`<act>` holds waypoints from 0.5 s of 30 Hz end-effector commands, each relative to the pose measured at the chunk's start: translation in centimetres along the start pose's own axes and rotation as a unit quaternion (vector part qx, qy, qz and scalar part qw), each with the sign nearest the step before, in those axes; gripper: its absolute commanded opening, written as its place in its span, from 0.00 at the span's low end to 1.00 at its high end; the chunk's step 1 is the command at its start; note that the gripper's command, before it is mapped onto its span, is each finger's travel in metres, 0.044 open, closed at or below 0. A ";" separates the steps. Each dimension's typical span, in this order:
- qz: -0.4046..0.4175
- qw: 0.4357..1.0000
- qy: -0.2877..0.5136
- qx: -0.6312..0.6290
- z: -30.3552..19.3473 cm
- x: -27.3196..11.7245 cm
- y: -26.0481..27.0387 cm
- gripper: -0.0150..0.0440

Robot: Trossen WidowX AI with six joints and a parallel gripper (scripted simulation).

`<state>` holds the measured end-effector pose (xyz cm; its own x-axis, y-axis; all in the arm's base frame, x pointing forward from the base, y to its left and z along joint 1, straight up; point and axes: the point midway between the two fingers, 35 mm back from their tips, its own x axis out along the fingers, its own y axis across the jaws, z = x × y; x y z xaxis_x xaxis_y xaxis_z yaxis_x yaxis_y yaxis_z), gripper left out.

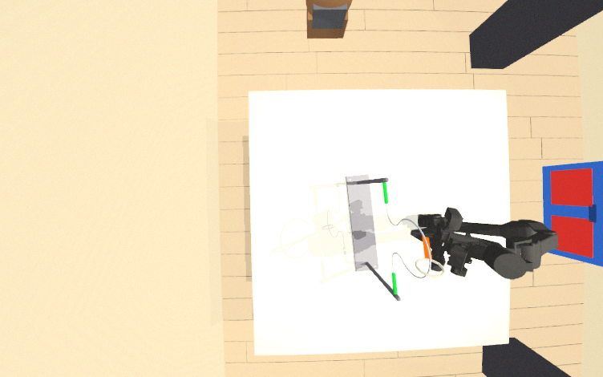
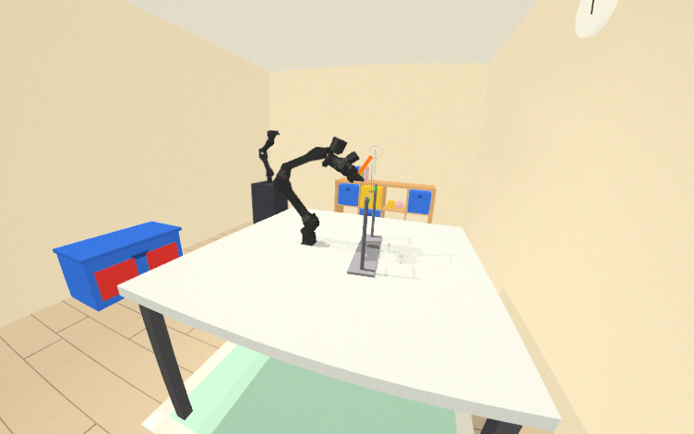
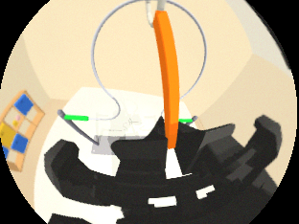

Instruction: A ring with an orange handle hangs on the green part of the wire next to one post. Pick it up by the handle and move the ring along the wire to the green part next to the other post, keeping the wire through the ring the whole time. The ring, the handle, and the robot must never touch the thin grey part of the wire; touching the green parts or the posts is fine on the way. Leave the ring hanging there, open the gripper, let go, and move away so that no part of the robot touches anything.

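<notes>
My gripper (image 1: 425,240) (image 2: 360,176) (image 3: 164,119) is shut on the lower end of the orange handle (image 1: 426,249) (image 2: 364,164) (image 3: 170,77), which slants up to the pale ring (image 1: 417,267) (image 2: 369,151). The ring is around the high arch of the thin grey wire (image 1: 405,219) (image 3: 92,53). In the top view it is on the lower-post side of the arch. The upper green part (image 1: 385,192) and the lower green part (image 1: 394,283) sit beside their posts. The ring is mostly cut off in the wrist view. Its clearance from the wire cannot be told.
The dark posts (image 1: 375,181) (image 1: 381,279) (image 2: 364,235) rise from a grey base plate (image 1: 358,191) on the white table (image 1: 289,133) (image 2: 286,307). The wire's arch stands above and between the posts, close in front of my fingers.
</notes>
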<state>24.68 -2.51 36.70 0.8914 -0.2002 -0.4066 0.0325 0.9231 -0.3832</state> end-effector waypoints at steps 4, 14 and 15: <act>-0.024 0.999 -0.006 -0.041 0.0 0.1 -0.4 0.00; -0.056 0.994 -0.013 -0.098 0.0 0.1 -0.9 0.00; -0.059 0.993 -0.014 -0.103 0.1 0.1 -1.0 0.00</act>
<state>24.76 -3.29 37.06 0.8983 -0.2764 -0.3415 0.0439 0.8299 -0.5562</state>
